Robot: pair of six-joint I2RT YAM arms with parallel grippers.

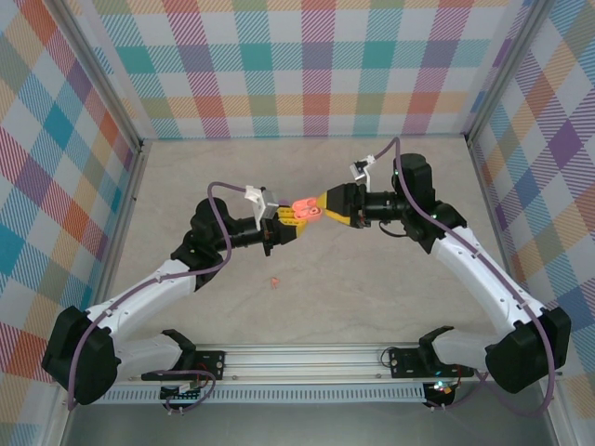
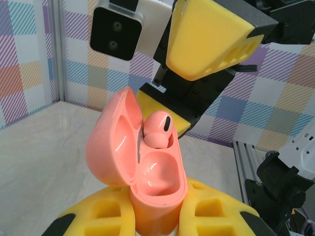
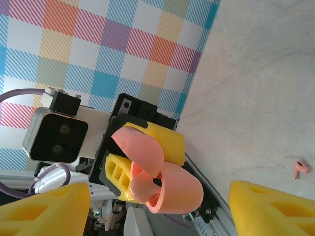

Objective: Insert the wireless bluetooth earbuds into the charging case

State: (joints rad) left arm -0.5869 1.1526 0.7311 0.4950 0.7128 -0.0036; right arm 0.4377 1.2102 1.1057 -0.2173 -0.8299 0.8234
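My left gripper is shut on the salmon charging case and holds it above the table with its lid swung open. One salmon earbud sits in the far slot, its top sticking out, and the near slot is bare. My right gripper is open, its yellow fingers spread on either side of the case. A second salmon earbud lies on the table.
The pale marble table is closed in by checked walls on three sides. A metal rail with both arm bases runs along the near edge. The loose earbud lies below the two grippers, toward the left arm.
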